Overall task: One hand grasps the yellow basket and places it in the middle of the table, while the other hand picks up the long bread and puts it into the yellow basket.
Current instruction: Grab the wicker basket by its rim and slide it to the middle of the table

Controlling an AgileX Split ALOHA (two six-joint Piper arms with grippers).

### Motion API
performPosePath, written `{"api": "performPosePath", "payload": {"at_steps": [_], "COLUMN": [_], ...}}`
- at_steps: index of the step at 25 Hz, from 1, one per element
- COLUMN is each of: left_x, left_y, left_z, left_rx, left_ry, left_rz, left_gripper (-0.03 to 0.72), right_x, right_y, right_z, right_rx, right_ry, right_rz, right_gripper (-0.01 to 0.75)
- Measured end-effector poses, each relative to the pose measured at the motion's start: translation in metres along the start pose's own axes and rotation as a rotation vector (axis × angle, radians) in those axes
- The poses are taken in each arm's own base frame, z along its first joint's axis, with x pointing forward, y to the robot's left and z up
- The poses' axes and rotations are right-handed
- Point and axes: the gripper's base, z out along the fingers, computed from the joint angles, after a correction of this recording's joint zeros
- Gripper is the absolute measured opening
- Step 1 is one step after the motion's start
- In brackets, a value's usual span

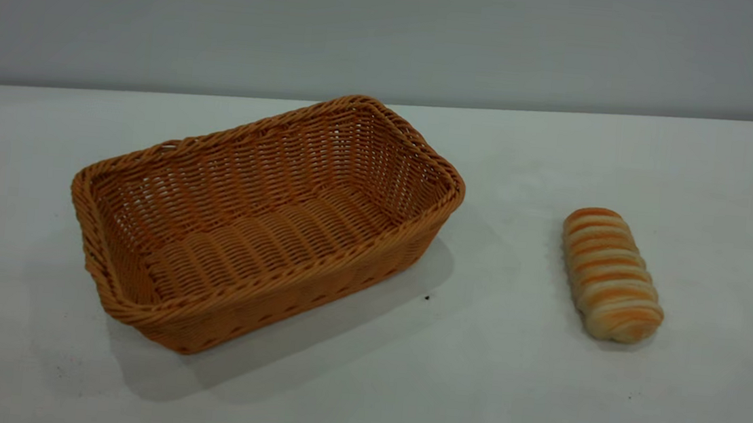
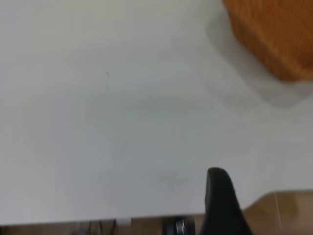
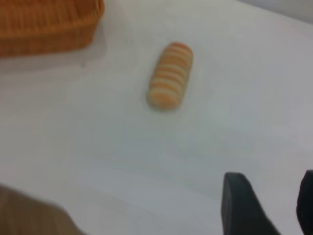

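You have a white table (image 1: 504,386) with dark specks before a grey wall (image 1: 392,29). The yellow basket (image 1: 260,222) sits left, empty; the long bread (image 1: 611,274) lies well apart, right. The right gripper (image 3: 268,208) hovers open, holding nothing; the left gripper (image 2: 222,203) shows one finger and is open.

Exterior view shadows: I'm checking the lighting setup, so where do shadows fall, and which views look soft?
Exterior view: sharp; the yellow basket casts a soft shadow on the table toward the camera and toward the long bread; no glare. Left wrist view: blurred, the basket corner smeared, one left hand finger dark. Right wrist view: bread soft-edged, right hand out of focus.
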Motion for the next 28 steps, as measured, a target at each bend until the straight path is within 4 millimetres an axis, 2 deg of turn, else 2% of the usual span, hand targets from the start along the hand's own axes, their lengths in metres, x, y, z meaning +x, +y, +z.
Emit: {"api": "performPosePath", "payload": {"at_steps": [7, 12, 15, 20, 24, 28], "left_x": [-0.062, -0.097, -0.111, -0.117, -0.113, -0.105], "left_y": [0.001, -0.004, -0.009, -0.024, -0.042, -0.048], "left_z": [0.055, 0.116, 0.155, 0.212, 0.243, 0.265], "left_rx": [0.007, 0.057, 0.102, 0.154, 0.173, 0.168], "left_ry": [0.208, 0.36, 0.441, 0.543, 0.549, 0.58], "left_rz": [-0.04, -0.098, -0.167, -0.233, -0.239, -0.291], "left_gripper": [0.509, 0.509, 0.509, 0.509, 0.509, 0.509], "right_x": [-0.04, -0.061, -0.065, -0.067, -0.068, -0.068], "right_y": [-0.01, -0.017, -0.019, -0.022, -0.023, -0.024], "right_z": [0.039, 0.066, 0.081, 0.094, 0.096, 0.096], "right_rx": [-0.102, -0.164, -0.197, -0.204, -0.195, -0.191], "right_ry": [0.005, 0.004, 0.025, 0.045, 0.039, 0.034], "right_rz": [0.053, 0.052, 0.046, 0.037, 0.032, 0.032], "right_gripper": [0.336, 0.39, 0.41, 0.415, 0.415, 0.415]}}
